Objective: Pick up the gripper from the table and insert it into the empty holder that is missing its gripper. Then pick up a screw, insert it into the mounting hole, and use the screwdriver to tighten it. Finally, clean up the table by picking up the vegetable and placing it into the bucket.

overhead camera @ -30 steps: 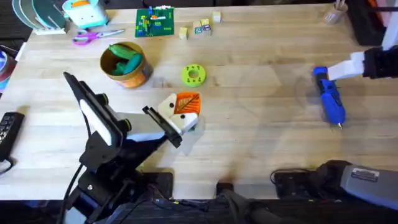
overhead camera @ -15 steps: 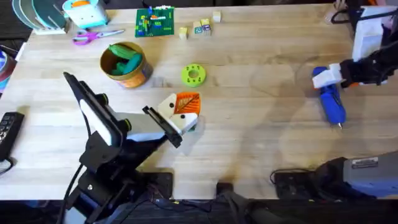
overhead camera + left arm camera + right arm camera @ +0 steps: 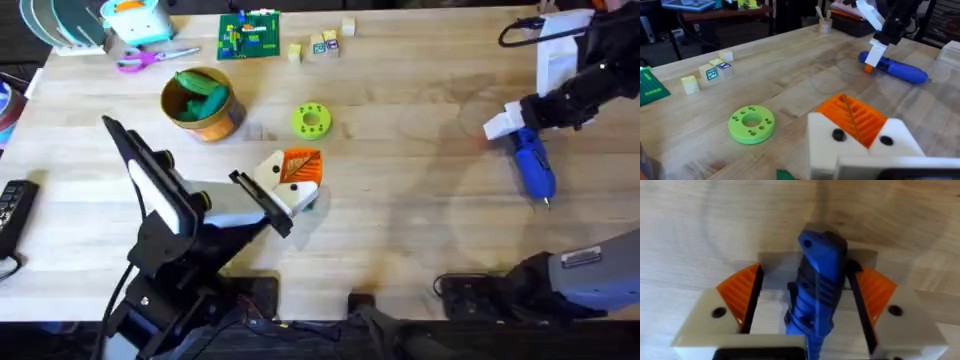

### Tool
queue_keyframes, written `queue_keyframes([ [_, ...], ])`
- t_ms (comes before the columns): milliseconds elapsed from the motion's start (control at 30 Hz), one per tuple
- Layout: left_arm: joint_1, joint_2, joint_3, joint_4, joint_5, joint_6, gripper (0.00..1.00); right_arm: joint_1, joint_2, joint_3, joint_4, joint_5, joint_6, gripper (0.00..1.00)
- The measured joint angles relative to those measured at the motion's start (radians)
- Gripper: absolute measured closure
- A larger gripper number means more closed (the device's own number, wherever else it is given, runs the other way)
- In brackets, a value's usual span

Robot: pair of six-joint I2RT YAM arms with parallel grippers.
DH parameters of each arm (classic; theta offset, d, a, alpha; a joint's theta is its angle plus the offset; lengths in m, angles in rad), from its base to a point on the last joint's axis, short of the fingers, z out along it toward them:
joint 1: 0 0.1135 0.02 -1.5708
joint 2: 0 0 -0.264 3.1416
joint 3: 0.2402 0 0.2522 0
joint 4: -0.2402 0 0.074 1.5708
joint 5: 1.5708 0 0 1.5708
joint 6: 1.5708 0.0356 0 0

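Screwdriver (image 3: 533, 165), blue and stubby, lies on the table's right side with its metal tip toward the near edge. The right gripper (image 3: 503, 124) is at its butt end, its orange pads (image 3: 742, 294) spread wide on either side of the handle, not touching it. The left gripper (image 3: 297, 178) rests low near the table's middle, its two orange fingers closed against each other, holding nothing. The bucket (image 3: 201, 104) holds green toy pods, and a lime-green disc (image 3: 311, 120) lies beside it.

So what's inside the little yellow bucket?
Green toy vegetables poke out of the bucket: a bright pod shape and darker pieces. Whatever lies beneath them, and the bucket's bottom, is covered.
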Motion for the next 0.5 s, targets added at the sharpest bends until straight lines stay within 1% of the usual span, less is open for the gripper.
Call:
queue_keyframes([
  [200,0.0,0.0,0.0,0.0,0.0,0.0,0.995,0.006,0.002,0.005,-0.03,0.028,0.0,0.01],
  [500,0.0,0.0,0.0,0.0,0.0,0.0,0.995,0.006,0.002,0.006,-0.038,0.033,0.006,0.009],
])
